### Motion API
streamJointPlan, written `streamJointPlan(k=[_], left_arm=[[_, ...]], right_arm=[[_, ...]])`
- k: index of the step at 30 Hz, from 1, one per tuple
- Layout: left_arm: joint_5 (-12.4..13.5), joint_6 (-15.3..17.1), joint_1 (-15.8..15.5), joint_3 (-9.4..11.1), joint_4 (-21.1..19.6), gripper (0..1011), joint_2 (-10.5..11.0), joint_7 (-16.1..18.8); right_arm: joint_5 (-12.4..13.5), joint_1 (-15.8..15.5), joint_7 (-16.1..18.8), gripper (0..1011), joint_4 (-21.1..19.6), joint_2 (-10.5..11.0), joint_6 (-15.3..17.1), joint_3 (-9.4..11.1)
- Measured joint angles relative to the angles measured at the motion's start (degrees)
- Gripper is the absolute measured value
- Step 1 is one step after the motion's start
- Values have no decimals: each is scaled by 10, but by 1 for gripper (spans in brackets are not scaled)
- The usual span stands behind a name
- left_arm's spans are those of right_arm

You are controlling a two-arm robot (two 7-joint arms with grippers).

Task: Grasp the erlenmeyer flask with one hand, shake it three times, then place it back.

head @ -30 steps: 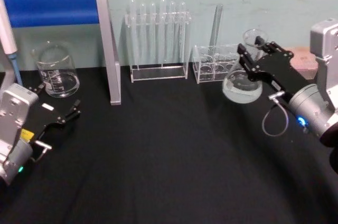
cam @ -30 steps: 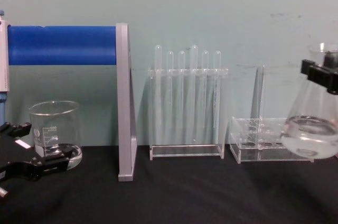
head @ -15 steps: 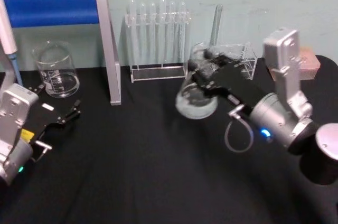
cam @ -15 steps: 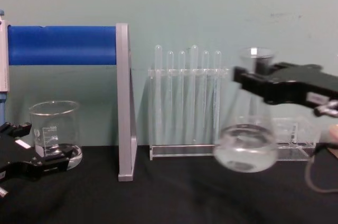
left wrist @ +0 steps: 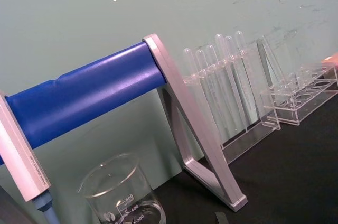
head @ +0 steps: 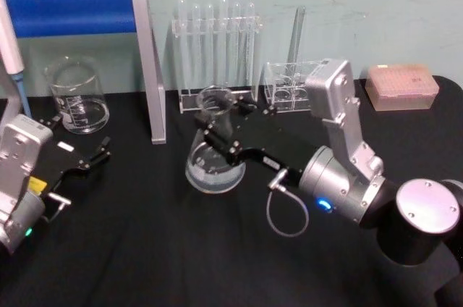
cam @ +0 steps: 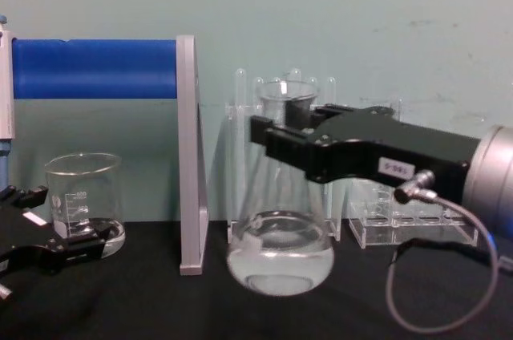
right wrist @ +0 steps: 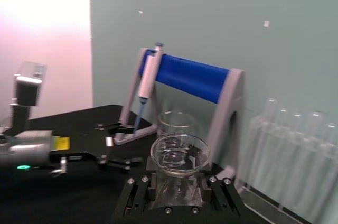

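**Right arm.** The right gripper [head: 218,119] reaches in from the right to the middle of the table [head: 181,249], in front of the test-tube rack [head: 215,53]. We see its two long black jaws pressed against either side of the neck of the flask [head: 208,173], just under the flared rim, so it is pinching the flask. In the chest view this gripper [cam: 276,138] crosses from the right edge, with a small white label on its body and a grey cable looping below. There the flask [cam: 280,252] hangs from the jaws roughly upright.

**Flask.** A shallow layer of clear liquid lies in its wide bottom. It hangs near the centre of the table, between the grey leg of the stand [head: 148,68] and the low rack [head: 293,86], and nearer to us than both racks. Its base is held clear above the black surface. In the right wrist view its round mouth [right wrist: 180,154] shows between the jaws.

**Left arm.** The left gripper [head: 82,135] rests at the left edge of the table, just in front of the beaker [head: 76,97], with its fingers spread apart.

**Surroundings.**
- The beaker holds a little clear liquid.
- A pipette [head: 11,46] hangs at the far left end of the stand.
- A pink box [head: 401,86] sits at the right rear.
- The left wrist view shows the beaker [left wrist: 119,192], the stand's blue bar [left wrist: 90,92] and the test-tube rack [left wrist: 227,86] against the green wall.
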Motion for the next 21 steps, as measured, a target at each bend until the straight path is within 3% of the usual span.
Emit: streamJointPlan(k=[12,21], left_arm=[[0,0,0,0,0,1001,0,0],[0,0,0,0,0,1001,0,0]], right_arm=[[12,4,15,449,-8,8,0,-36],[17,7,3,449,-4,12,-1,-34]])
